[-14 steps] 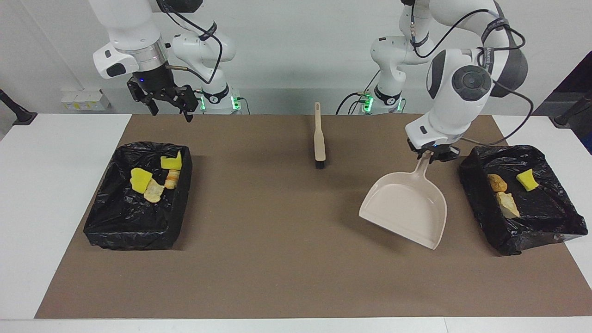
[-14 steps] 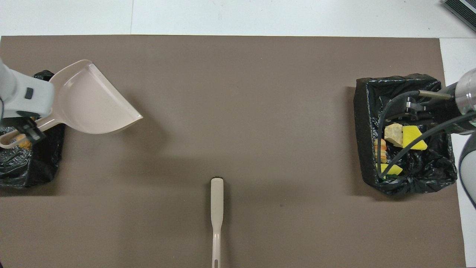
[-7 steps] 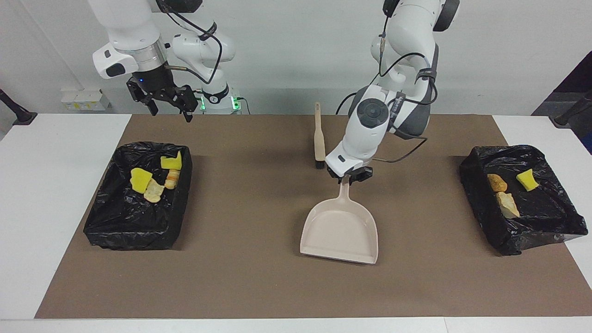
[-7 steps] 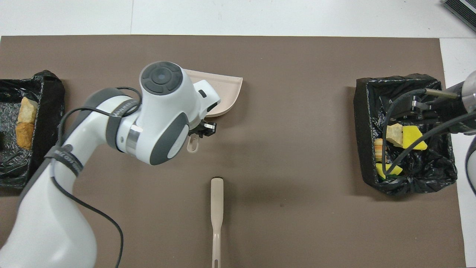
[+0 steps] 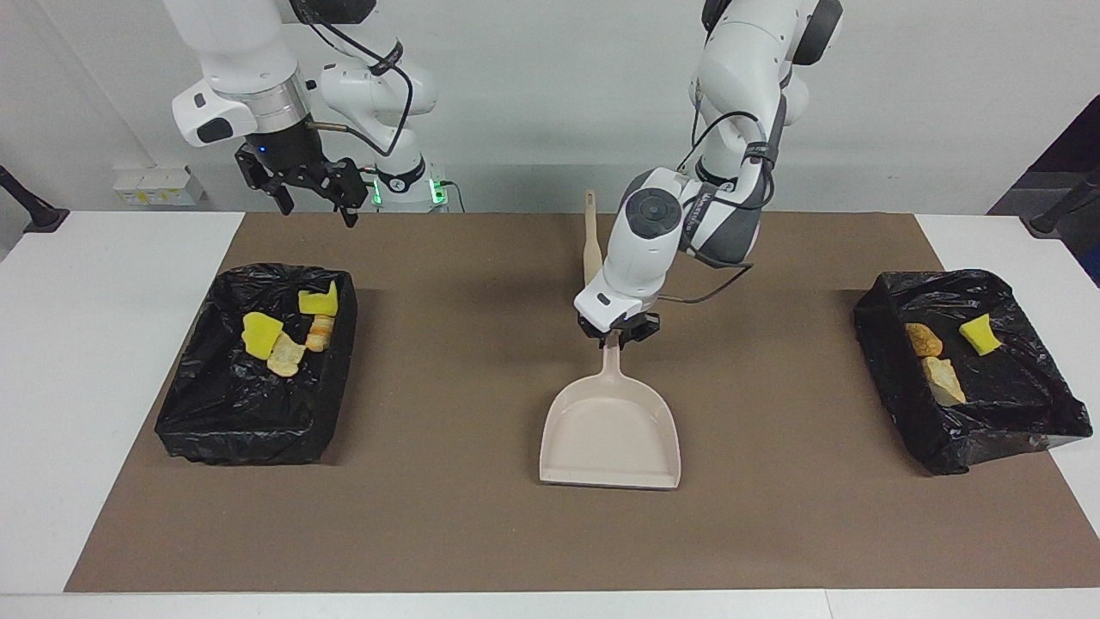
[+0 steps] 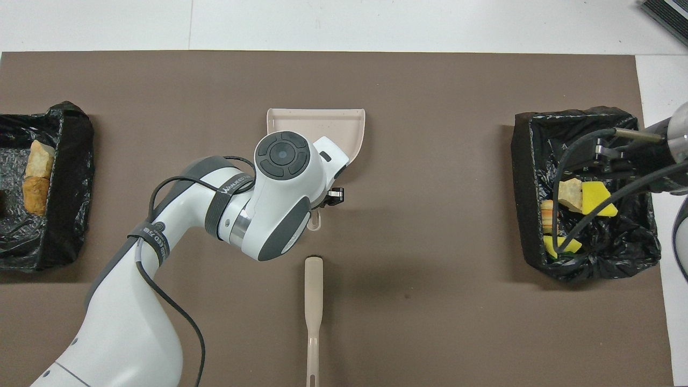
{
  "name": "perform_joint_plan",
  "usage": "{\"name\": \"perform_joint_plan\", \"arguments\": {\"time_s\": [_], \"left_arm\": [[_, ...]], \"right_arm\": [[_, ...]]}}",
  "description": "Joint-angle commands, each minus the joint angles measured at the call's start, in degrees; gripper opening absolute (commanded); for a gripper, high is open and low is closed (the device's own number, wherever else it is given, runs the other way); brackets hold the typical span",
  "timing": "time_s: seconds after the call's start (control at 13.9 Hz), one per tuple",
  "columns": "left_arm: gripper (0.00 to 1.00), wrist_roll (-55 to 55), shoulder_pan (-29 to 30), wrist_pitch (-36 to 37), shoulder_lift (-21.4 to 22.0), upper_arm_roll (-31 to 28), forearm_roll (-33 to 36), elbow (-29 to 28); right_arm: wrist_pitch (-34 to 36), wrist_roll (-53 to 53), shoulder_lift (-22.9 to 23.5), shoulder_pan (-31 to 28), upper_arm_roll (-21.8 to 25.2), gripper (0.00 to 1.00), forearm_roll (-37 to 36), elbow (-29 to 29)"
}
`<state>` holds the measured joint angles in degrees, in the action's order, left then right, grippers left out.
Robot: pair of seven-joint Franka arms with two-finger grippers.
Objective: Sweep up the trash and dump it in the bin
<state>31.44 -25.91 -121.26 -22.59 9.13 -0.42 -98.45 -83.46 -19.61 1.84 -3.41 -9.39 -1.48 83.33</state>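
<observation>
The trash (image 5: 262,334) is all binned, folks. Four lumps sit in the black-lined bin (image 5: 258,430) at the mid-height edge of the facing view, at the right arm's end. Three more (image 5: 941,361) lie in the second bin (image 5: 988,430) at the frame edge, at the left arm's end. No loose piece shows on the brown mat (image 5: 447,533).

Centre frame now: the dustpan (image 5: 610,430) lies flat on the mat, empty, with its handle pointing up the picture toward the robots. The left gripper (image 5: 617,334) is down at the handle's tip. Whether it grips the handle or has let go I cannot tell from here; the wrist covers it from above. The brush (image 6: 313,290) lies just up-frame of it in the facing view, partly hidden by the arm.

In the upper corner of the facing view, the right gripper (image 5: 316,205) waits in the air with its fingers spread wide and nothing in them.

My read: sweeping and dumping look done, and this is the tool being parked. Next call would be a clean release, then a straight lift clear of the handle, so the pan isn't dragged into the brush.
</observation>
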Motion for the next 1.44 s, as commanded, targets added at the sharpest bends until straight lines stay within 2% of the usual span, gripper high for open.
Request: {"name": "perform_joint_plan", "arguments": {"time_s": [0.0,0.14,0.43,0.86,1.0,1.36], "left_arm": [[1.0,-0.94,2.68,4.0,4.3,-1.22,-0.98,0.53],[1.0,-4.0,5.24,6.02,4.75,-1.22,-0.81,2.99],[1.0,-15.32,15.42,11.03,8.61,-1.22,-0.9,5.45],[1.0,-35.37,28.52,19.11,15.55,-1.4,-0.81,5.9],[1.0,-39.95,30.64,23.07,18.27,-1.31,-0.81,5.81],[1.0,-38.48,30.83,28.26,25.49,-1.31,-1.07,2.65]], "right_arm": [[0.41,1.86,-0.78,-0.81,-0.27,1.0,0.25,0.87],[0.41,1.86,-0.78,-0.81,-0.27,1.0,0.25,0.87],[0.41,1.86,-0.78,-0.81,-0.27,1.0,0.25,0.87],[0.41,1.86,-0.78,-0.81,-0.27,1.0,0.25,0.87],[0.41,1.86,-0.78,-0.81,-0.27,1.0,0.25,0.87],[0.41,1.86,-0.78,-0.81,-0.27,1.0,0.25,0.87]]}}
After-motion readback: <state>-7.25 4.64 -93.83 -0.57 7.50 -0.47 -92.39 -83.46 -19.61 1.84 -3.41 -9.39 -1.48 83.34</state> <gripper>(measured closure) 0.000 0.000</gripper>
